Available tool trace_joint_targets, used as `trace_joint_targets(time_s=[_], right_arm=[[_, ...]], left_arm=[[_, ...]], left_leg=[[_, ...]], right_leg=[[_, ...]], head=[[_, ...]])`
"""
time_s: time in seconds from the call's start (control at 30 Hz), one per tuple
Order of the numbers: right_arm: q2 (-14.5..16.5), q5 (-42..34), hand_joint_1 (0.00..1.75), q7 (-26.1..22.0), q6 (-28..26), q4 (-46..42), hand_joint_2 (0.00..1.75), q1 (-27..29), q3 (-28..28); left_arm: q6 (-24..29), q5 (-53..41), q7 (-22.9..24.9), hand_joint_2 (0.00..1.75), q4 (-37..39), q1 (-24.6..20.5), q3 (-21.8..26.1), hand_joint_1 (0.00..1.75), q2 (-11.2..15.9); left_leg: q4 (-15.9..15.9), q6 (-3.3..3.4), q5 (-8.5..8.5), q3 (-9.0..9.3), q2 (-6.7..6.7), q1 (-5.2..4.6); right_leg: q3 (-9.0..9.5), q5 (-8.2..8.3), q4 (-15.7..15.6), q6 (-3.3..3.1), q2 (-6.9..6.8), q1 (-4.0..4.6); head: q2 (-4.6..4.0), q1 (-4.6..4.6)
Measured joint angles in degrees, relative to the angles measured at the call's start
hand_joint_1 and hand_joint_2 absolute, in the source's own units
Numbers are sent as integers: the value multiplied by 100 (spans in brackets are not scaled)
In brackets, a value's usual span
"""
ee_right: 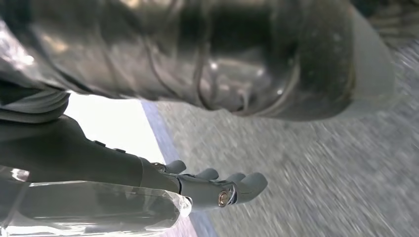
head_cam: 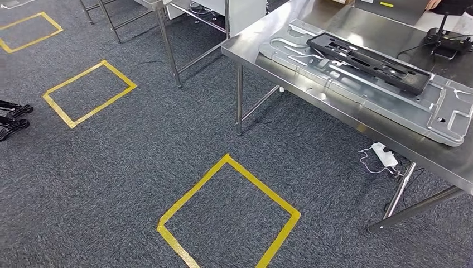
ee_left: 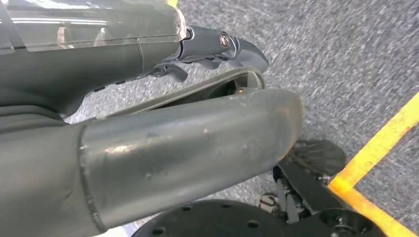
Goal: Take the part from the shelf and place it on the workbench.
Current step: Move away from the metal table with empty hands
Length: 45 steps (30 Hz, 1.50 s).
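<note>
A long black slotted part lies on a silver stamped metal plate on the steel workbench at the upper right of the head view. My left hand hangs by my side over the grey carpet, fingers stretched out and holding nothing. My right hand also hangs low above the carpet, its fingers extended side by side and empty. Both hands are far from the bench and the part.
Yellow tape squares mark the carpet. A second table's steel legs stand at the back. A white power strip with cable lies under the bench. A black device sits at the bench's far right. A black wheeled base is at the left edge.
</note>
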Motion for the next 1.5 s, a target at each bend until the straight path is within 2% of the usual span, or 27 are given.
trace_joint_targets(time_s=[0.1, 0.13, 0.17, 0.23, 0.27, 0.33, 0.37, 0.43, 0.5, 0.57, 0.63, 0.67, 0.7, 0.73, 0.8, 0.87, 0.93, 0.97, 1.03, 1.1, 1.17, 1.2, 1.27, 1.33, 1.37, 1.43, 1.5], right_arm=[[66, -20, 0, 200, 201, 90, 0, -27, -134], [80, -24, 0, 224, 226, 113, 0, -38, -166], [89, -26, 0, 237, 240, 130, 0, -51, -193], [109, -28, 0, 247, 256, 157, 0, -83, -228], [116, -28, 0, 248, 262, 167, 0, -94, -244], [131, -28, 0, 259, 315, 182, 0, -109, -276], [136, -25, 0, 275, 375, 188, 0, -121, -290], [155, 1, 0, 322, 565, 195, 0, -160, -301], [173, 42, 0, 361, 755, 204, 0, -182, -303], [183, 66, 0, 371, 865, 220, 0, -180, -304], [197, 75, 0, 368, 906, 232, 0, -179, -305], [204, 78, 0, 364, 912, 234, 0, -180, -306], [209, 78, 0, 360, 914, 237, 0, -180, -306], [211, 78, 0, 357, 914, 238, 0, -180, -307], [211, 78, 0, 355, 917, 240, 0, -173, -311], [210, 78, 0, 359, 938, 243, 0, -182, -317], [212, 78, 0, 371, 970, 244, 0, -211, -321], [214, 78, 0, 381, 981, 244, 0, -217, -321], [219, 79, 0, 392, 1001, 246, 0, -213, -322], [219, 85, 0, 404, 1046, 253, 0, -200, -322], [219, 101, 0, 418, 1082, 258, 0, -196, -322], [219, 114, 0, 421, 1089, 259, 0, -199, -322], [219, 144, 0, 424, 1091, 259, 0, -206, -322], [219, 161, 0, 424, 1091, 259, 0, -210, -322], [219, 164, 0, 424, 1094, 259, 0, -215, -322], [219, 169, 0, 423, 1105, 259, 0, -244, -322], [219, 177, 0, 419, 1114, 259, 0, -262, -322]], left_arm=[[14, -6, 15, 0, -1, -12, 6, 0, -5], [15, -7, 19, 0, -1, -8, 7, 0, -7], [15, -7, 24, 0, -1, -2, 8, 0, -8], [19, -8, 33, 0, -1, 11, 10, 0, -7], [22, -9, 37, 0, -1, 9, 11, 0, -7], [27, -11, 41, 0, -1, -7, 13, 0, -6], [28, -15, 49, 0, -1, -11, 13, 0, -6], [29, -40, 76, 0, -1, -3, 13, 0, -7], [29, -71, 102, 0, -1, -1, 13, 0, -6], [28, -83, 111, 0, -1, -14, 13, 0, -3], [27, -96, 107, 0, -1, -22, 13, 0, -2], [27, -104, 103, 0, -1, -20, 13, 0, -2], [27, -112, 99, 0, -1, -17, 13, 0, -2], [27, -117, 93, 0, -1, -16, 12, 0, -3], [28, -123, 78, 0, -1, -20, 11, 0, -10], [30, -131, 67, 0, -1, -26, 9, 0, -17], [33, -140, 66, 0, -1, -20, 8, 0, -16], [35, -145, 68, 0, -1, -16, 8, 0, -13], [39, -162, 71, 0, -1, -19, 5, 0, -5], [37, -178, 72, 0, -1, -29, 1, 0, -7], [37, -182, 73, 0, -1, -29, -2, 0, -10], [39, -184, 74, 0, -1, -24, -3, 0, -10], [45, -184, 87, 0, -1, -18, -3, 0, -8], [49, -184, 105, 0, -1, -33, -4, 0, -6], [50, -184, 113, 0, -1, -38, -4, 0, -6], [51, -184, 128, 0, -1, -30, -4, 0, -6], [54, -184, 146, 0, -1, -16, -4, 0, -8]], left_leg=[[1075, -82, -498, -535, 190, 48], [1325, -105, -551, -659, 204, 68], [1364, -121, -491, -679, 223, 85], [764, -129, -112, -375, 332, 106], [331, -122, 52, -159, 477, 98], [-208, -74, 205, 100, 665, 62], [-269, -46, 195, 111, 686, 40], [-294, 30, 231, 90, 555, 38], [-337, 119, 279, 90, 449, 55], [-348, 180, 312, 67, 344, 51], [-340, 203, 326, 37, 213, 30], [-332, 206, 329, 33, 137, 21], [-322, 206, 328, 35, 58, 15], [-307, 201, 325, 39, -20, 12], [-262, 176, 314, 19, -156, 10], [-232, 111, 322, -37, -268, 21], [-238, 32, 349, -78, -379, 34], [-206, 0, 326, -98, -351, 32], [146, -56, 102, -267, -117, 28], [872, -113, -272, -615, 141, 51], [1358, -159, -411, -839, 221, 85], [1284, -171, -316, -789, 244, 100], [555, -167, 55, -384, 389, 113], [-117, -120, 269, -23, 570, 78], [-247, -88, 284, 36, 609, 56], [-280, -16, 290, 24, 518, 31], [-336, 64, 325, 44, 420, 43]], right_leg=[[-6, 6, -12, -45, -213, 3], [-7, 4, -11, -46, -283, 5], [-5, 1, -9, -42, -349, 4], [16, -14, -4, -20, -467, -4], [32, -27, 0, 3, -522, 3], [55, -53, 12, 64, -621, 28], [64, -57, 12, 97, -669, 42], [86, -72, 12, 168, -739, 34], [15, -252, 214, 221, -555, 8], [-276, -635, 842, 234, -260, -5], [-605, -887, 1512, 229, -155, -5], [-662, -849, 1614, 222, -139, -4], [-612, -697, 1488, 208, -124, -4], [-473, -468, 1170, 189, -81, -3], [-161, -131, 443, 135, 179, -5], [-43, -67, 130, 99, 358, 8], [-34, -54, 84, 65, 264, 7], [-13, -36, 47, 35, 196, -4], [27, -3, -26, -35, 29, -25], [33, -3, -35, -70, -145, 2], [33, -16, -33, -70, -311, 16], [42, -25, -33, -62, -386, 17], [80, -53, -32, -27, -517, 17], [112, -88, -25, 32, -622, 38], [120, -98, -23, 61, -665, 49], [140, -107, -31, 123, -746, 53], [130, -213, 72, 181, -624, 29]], head=[[1, -9], [1, -8], [1, -8], [1, -8], [2, -8], [2, -3], [2, -1], [1, 0], [0, 0], [1, 2], [2, 1], [2, 1], [1, 1], [1, 1], [1, 0], [1, 0], [1, 0], [0, -2], [2, -17], [2, -31], [1, -31], [0, -31], [1, -31], [2, -30], [2, -29], [2, -27], [2, -25]])
